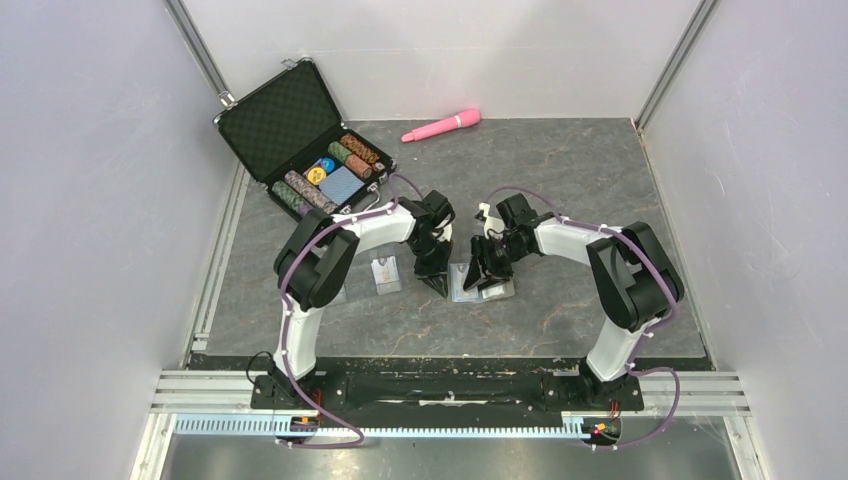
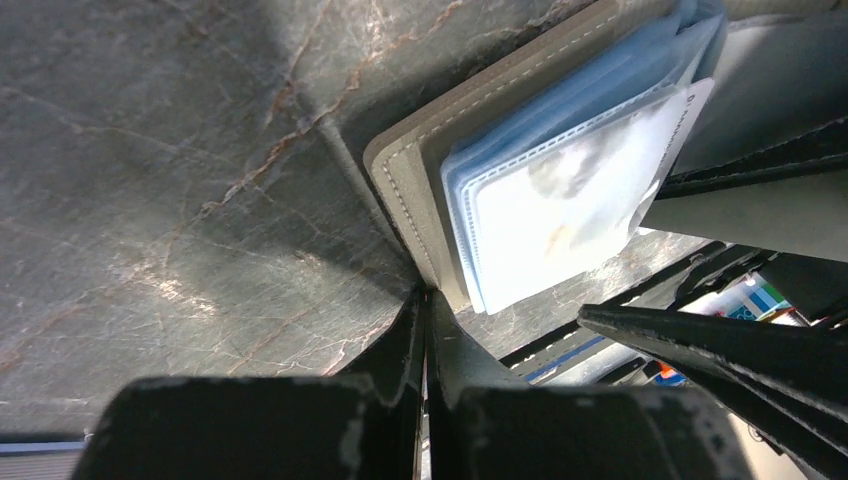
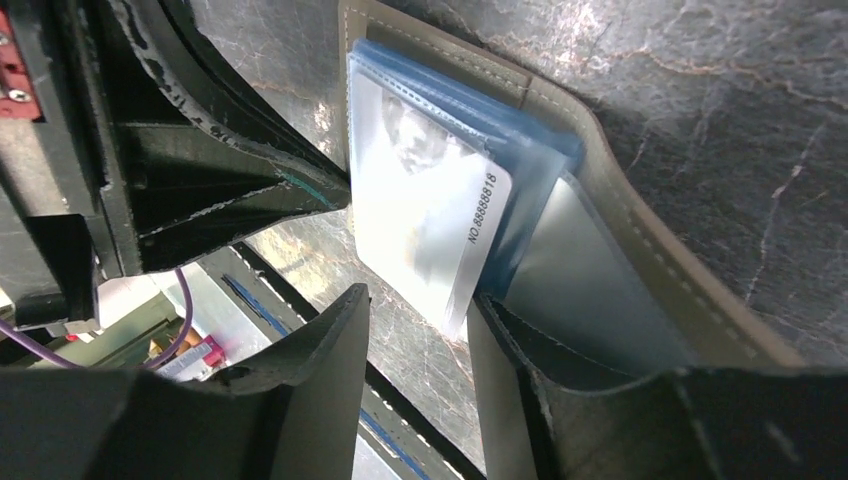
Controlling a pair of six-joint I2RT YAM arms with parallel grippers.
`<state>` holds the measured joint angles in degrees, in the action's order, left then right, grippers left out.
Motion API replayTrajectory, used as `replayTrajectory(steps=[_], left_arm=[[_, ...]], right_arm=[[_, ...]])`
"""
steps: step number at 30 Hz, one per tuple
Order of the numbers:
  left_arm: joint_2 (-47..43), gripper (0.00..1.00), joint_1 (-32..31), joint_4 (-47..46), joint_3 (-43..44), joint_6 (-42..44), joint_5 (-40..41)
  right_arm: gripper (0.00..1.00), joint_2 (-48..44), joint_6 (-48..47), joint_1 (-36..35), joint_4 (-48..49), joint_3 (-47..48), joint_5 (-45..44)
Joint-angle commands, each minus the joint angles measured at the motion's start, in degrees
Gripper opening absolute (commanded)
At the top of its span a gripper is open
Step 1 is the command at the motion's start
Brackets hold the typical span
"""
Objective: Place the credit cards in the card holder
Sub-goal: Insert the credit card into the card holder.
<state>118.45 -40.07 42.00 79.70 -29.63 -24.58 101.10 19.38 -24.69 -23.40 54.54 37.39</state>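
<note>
Open card holder (image 1: pixel 468 290) at table centre: tan cover, blue sleeves. Whitish card (image 3: pixel 425 215) half in sleeve. Closed left gripper (image 2: pixel 425 300) touches tan edge. Parted right gripper (image 3: pixel 418 298) flanks card's end. At holder's 9 o'clock, spare card (image 1: pixel 385 272).

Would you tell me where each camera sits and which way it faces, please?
Top: above and behind the arms, looking down on the table; both arms show whole.
Left wrist: on the left arm, looking down past the shut left hand at the card holder.
Right wrist: on the right arm, looking down past the open right hand at the same card holder.
Shared: both wrist views show the card against the holder's blue sleeves.
</note>
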Motion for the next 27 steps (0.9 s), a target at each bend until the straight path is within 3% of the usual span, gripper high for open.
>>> replayTrajectory(steps=[1, 7, 11, 14, 19, 22, 27], left_arm=[[4.08, 0.02, -0.57, -4.91, 0.88, 4.14, 6.23], [4.01, 0.04, -0.54, -3.89, 1.99, 4.63, 6.78], [2.95, 0.21, -0.53, -1.18, 2.64, 5.75, 10.12], [0.69, 0.37, -0.53, 0.48, 2.74, 6.4, 12.84], [-3.35, 0.52, -0.44, 1.33, 3.01, 6.59, 13.35], [-5.33, 0.57, -0.29, 0.28, 2.51, 6.07, 10.54], [-7.61, 0.6, 0.71, -4.27, 0.41, 3.3, 4.85]], right_arm=[[0.38, 1.2, 0.3, -1.16, 1.73, 0.91, 0.11], [0.17, 0.79, 1.23, -1.48, 3.01, 0.48, 0.96], [0.14, 0.05, 0.28, -1.5, 1.01, 0.93, -1.1], [0.35, -0.95, -1.9, -1.5, -2.74, 2.28, -4.45], [0.59, -4.02, -3.26, -1.5, -4.29, 3.24, -5.08], [0.65, -5.77, -3.16, -1.49, -4.55, 3.91, -4.61], [0.62, -6.71, -3.77, -1.09, -6.45, 5.55, -5.36]])
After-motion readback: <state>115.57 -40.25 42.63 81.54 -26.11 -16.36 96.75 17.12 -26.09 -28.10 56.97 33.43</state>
